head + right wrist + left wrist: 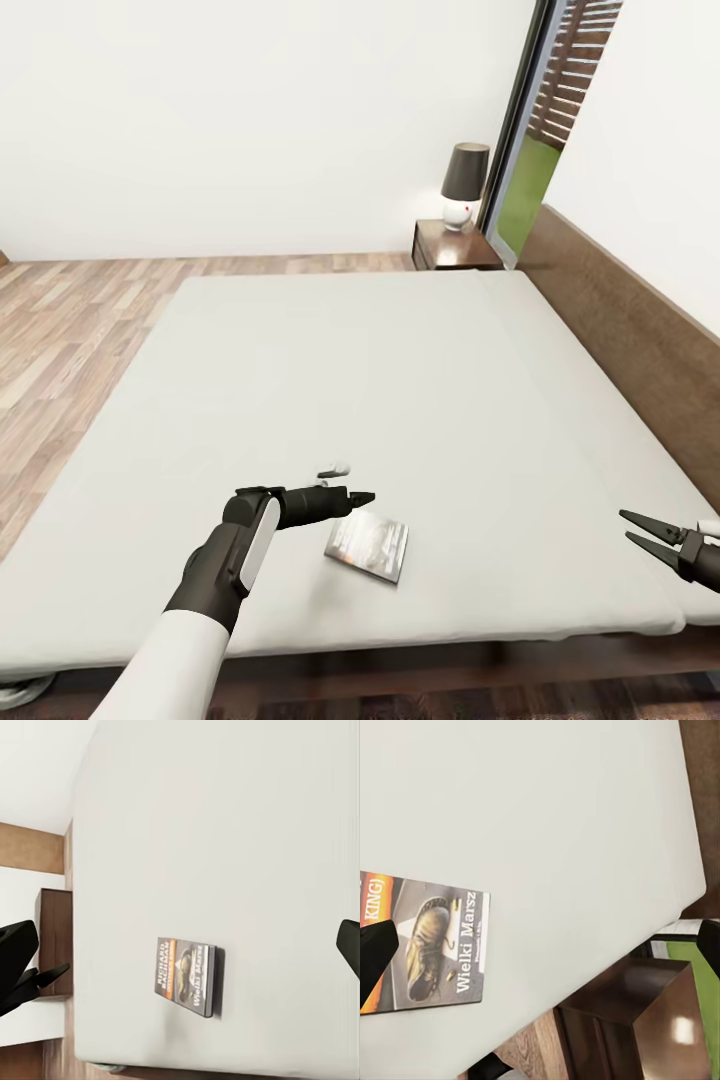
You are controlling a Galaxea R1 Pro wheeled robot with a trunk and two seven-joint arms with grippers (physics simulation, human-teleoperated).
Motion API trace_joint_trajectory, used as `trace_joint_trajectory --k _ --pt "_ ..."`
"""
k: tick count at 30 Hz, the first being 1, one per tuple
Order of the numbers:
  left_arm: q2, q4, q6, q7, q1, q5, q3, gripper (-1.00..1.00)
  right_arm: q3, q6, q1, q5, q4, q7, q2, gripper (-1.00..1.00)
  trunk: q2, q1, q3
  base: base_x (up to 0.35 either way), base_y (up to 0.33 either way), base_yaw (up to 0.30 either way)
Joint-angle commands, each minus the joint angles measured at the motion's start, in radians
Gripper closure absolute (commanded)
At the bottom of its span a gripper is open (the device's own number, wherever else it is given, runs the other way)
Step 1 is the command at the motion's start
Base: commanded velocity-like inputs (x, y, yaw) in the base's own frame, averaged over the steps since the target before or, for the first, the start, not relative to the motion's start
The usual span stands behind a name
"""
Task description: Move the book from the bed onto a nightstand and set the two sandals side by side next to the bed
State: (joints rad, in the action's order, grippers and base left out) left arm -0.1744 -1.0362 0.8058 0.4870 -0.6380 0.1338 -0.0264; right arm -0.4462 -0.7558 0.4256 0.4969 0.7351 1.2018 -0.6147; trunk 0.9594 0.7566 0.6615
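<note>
The left gripper (pixel 362 497) hovers just above the book (pixel 368 545), its fingers spread wide open and grasping nothing. The right gripper (pixel 634 530) hangs spread and empty. The book lies flat near the bed's (pixel 400 380) front edge.

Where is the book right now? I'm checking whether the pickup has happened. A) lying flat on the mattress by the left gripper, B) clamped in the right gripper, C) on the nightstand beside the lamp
A: the book lies flat on the bed, just ahead of the left gripper, ungrasped.
</note>
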Motion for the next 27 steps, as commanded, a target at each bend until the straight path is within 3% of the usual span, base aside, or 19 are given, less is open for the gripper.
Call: trace_joint_trajectory --k 1,27 --pt "0.000 -0.001 0.009 -0.004 0.000 0.010 0.000 -1.00 0.000 -0.007 0.001 0.004 0.000 0.001 0.000 -1.00 0.001 0.000 0.002 0.000 0.000 0.000" --pt "0.000 -0.001 0.008 -0.004 0.000 0.010 0.000 -1.00 0.000 -0.007 0.001 0.003 0.000 0.001 0.001 -1.00 0.001 0.000 0.043 0.000 0.000 0.000"
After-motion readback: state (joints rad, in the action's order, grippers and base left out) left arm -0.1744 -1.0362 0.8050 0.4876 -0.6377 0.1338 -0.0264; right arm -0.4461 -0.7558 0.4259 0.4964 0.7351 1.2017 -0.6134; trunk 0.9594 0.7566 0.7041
